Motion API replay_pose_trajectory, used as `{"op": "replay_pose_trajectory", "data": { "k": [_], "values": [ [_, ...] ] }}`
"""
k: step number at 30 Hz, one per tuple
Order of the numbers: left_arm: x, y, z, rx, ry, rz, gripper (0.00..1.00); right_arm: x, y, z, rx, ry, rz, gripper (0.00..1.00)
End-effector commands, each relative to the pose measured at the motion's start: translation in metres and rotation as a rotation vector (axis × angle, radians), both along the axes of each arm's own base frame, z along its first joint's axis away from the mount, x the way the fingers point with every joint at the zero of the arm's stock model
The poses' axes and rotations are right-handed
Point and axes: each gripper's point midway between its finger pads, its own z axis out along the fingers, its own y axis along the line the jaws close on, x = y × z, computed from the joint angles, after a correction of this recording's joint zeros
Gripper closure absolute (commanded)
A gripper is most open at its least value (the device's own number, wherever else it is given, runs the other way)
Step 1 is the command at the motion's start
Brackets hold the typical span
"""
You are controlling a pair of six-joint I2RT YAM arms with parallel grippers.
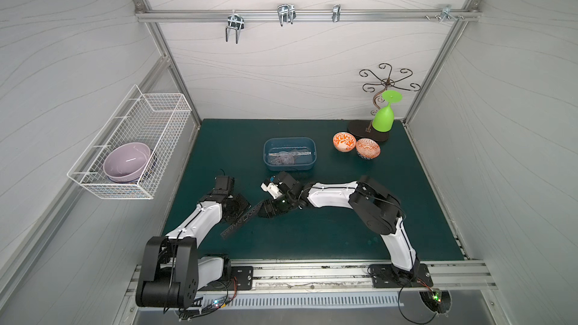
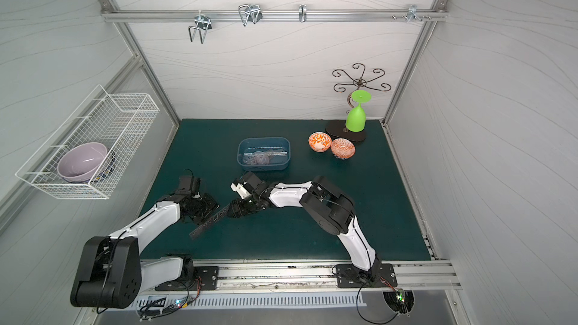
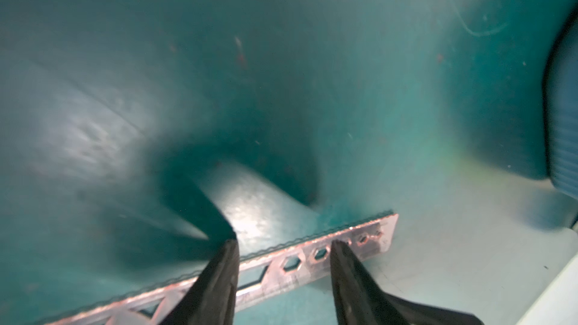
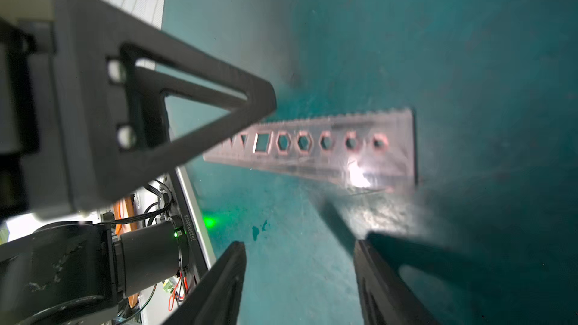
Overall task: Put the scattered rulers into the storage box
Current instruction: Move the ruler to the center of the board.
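- The only ruler showing loose on the desk (image 1: 344, 214) is a stencil ruler (image 4: 328, 151) with hexagon cut-outs. It is lying between the two arms, well apart from the storage box (image 1: 289, 167).
- Other rulers (image 1: 287, 156) are already sitting inside that box, so the job is looking close to done.
- The left tool (image 3: 283, 243) is hanging low over the stencil ruler with its jaws standing apart. Both fingertips are lining up along the strip rather than across it, and nothing is being gripped as far as I can make out.
- The right tool (image 4: 298, 243) is standing open and empty too, pointing at the ruler's short end, near it but not touching.
- The step in hand is probably getting hold of a thin, flat, slippery strip off a flat surface.
- Doing it well likely means turning the left wrist so the jaws are straddling the narrow width.
- The fingertips should then be pressing onto the desk before the jaws are closing.
- The right tool could be bracing the short end, stopping the strip from skating away.
- Gripping near the middle should be keeping the strip level on the carry to the box.
- Whether one edge is already lifting off the desk, I cannot tell.
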Motion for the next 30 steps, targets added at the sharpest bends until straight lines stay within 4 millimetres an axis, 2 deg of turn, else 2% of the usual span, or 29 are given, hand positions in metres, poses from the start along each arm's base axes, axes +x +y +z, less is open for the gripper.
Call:
{"op": "replay_pose_trajectory", "data": {
  "k": [1, 8, 17, 24, 27, 30],
  "values": [
    [-0.063, -0.032, -0.026, -0.151, 0.243, -0.031, 0.51, 0.015, -0.007, -0.023, -0.061, 0.011, -0.048, 0.42],
    [-0.05, -0.046, -0.025, -0.189, 0.214, -0.061, 0.56, 0.034, -0.006, -0.028, -0.061, 0.014, -0.077, 0.48],
    [-0.042, -0.048, -0.032, -0.193, 0.213, -0.072, 0.57, 0.058, -0.014, -0.039, -0.052, 0.048, -0.117, 0.51],
    [-0.042, -0.054, -0.035, -0.241, 0.196, -0.055, 0.59, 0.082, -0.033, -0.026, -0.009, 0.05, -0.156, 0.55],
    [-0.045, -0.053, -0.034, -0.244, 0.185, -0.05, 0.6, 0.081, -0.04, -0.016, 0.011, 0.05, -0.154, 0.56],
    [-0.051, -0.053, -0.033, -0.251, 0.178, -0.046, 0.6, 0.069, -0.05, -0.001, 0.034, 0.043, -0.149, 0.57]
  ]
}}
